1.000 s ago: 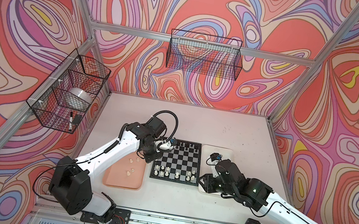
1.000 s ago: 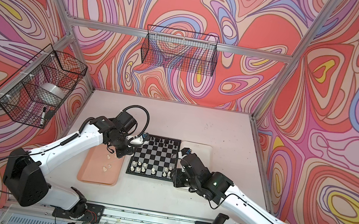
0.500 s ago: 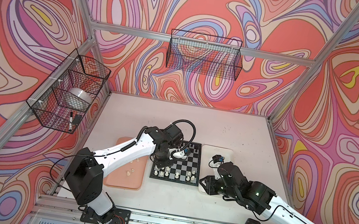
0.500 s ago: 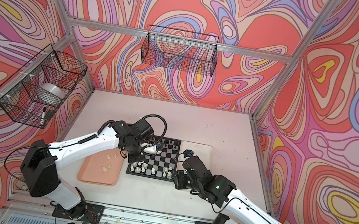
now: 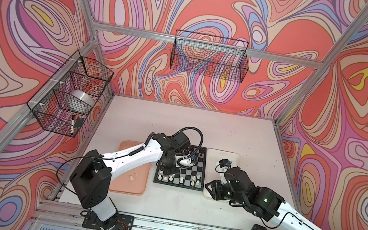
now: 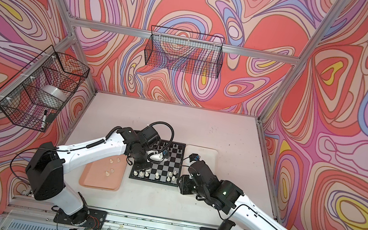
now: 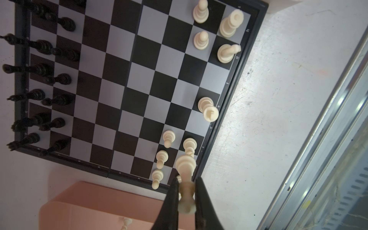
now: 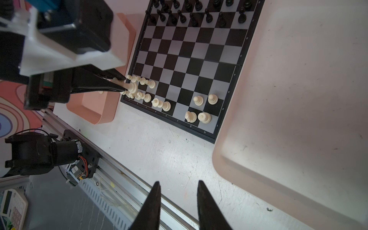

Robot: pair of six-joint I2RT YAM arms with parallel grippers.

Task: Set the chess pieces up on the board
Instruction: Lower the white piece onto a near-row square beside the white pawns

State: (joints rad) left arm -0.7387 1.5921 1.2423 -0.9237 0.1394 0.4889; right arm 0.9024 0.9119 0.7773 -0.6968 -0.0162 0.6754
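Change noted in both top views: my left claw [image 5: 163,168], at the pink tray [image 5: 131,188] a second ago, has crossed to the near left corner of the board [image 5: 193,171]. Judgement: one transfer is nearly complete, with only the set-down remaining. A few loose chessmen [image 6: 111,170] lie on the tray, so more trips are due.

Left wrist view: left claw [image 7: 187,184] clamped tight on one cream-white chessman [image 7: 185,169], gripped by its upper part, base towards the corner squares. Placed white men [image 7: 201,39] crowd that corner. Contact with the board: none yet.

Right wrist view: my right claw [image 8: 178,185] partly open, holding nothing, hovering over the desk [image 8: 159,151] beside the white tray [image 8: 298,99]. Black chessmen [image 8: 189,14] line the far ranks.
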